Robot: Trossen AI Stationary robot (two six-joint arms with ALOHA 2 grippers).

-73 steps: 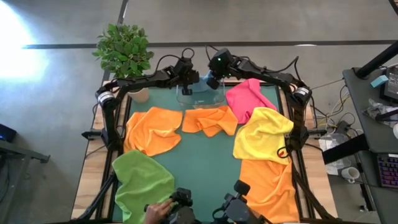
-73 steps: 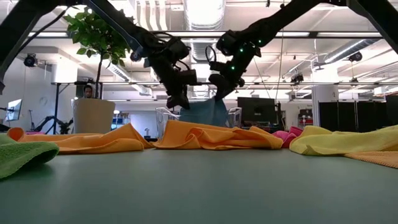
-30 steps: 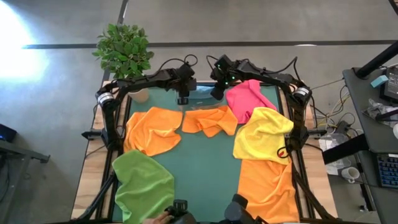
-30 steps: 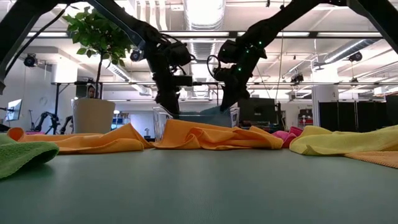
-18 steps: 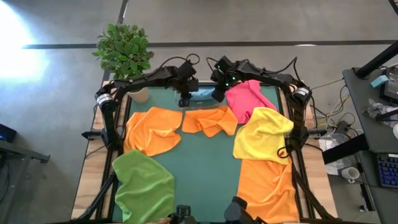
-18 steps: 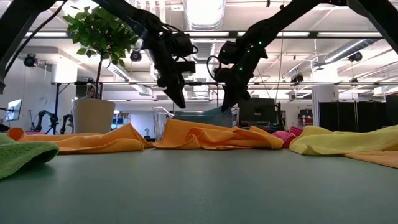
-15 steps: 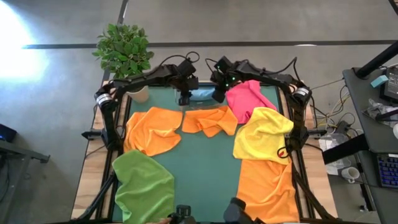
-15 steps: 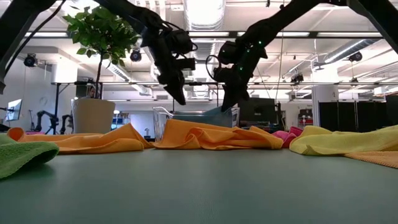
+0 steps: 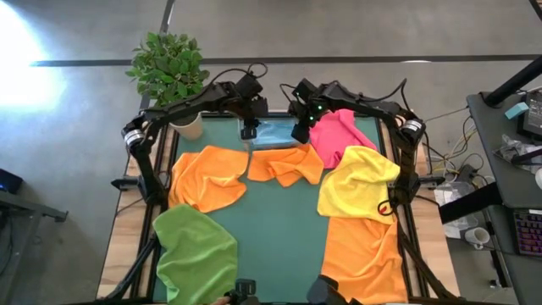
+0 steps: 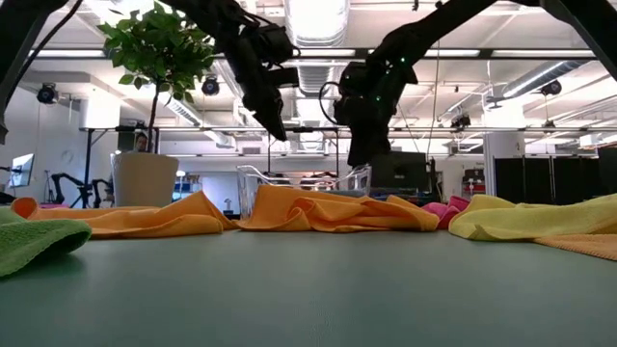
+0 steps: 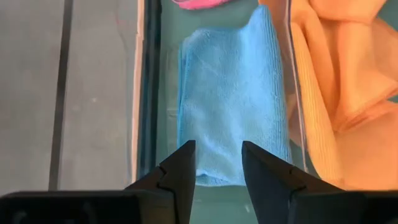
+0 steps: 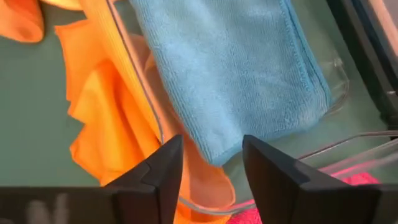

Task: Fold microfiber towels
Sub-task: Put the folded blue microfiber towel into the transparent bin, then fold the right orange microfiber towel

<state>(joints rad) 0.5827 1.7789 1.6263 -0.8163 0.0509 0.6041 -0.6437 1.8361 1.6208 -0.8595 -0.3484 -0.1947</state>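
Observation:
The light blue towel (image 9: 273,133) lies folded and flat in the clear tray (image 9: 253,143) at the table's far edge, resting on the tray's floor. It also shows in the left wrist view (image 11: 233,99) and the right wrist view (image 12: 230,68). My left gripper (image 9: 248,129) hangs open and empty above the tray's left end (image 11: 217,152). My right gripper (image 9: 301,133) hangs open and empty above the tray's right end (image 12: 211,149). An orange towel (image 9: 285,163) lies crumpled against the tray's near wall.
A second orange towel (image 9: 207,176) lies at the left and a green one (image 9: 193,254) at the near left. A pink towel (image 9: 334,135), a yellow one (image 9: 357,185) and a third orange one (image 9: 366,250) lie along the right. A potted plant (image 9: 169,68) stands at the far left corner.
The light blue towel stood partly above the tray's rim by my right gripper. It has dropped and now lies flat inside the tray. My left gripper has risen well clear of the tray, and my right gripper has come down a little.

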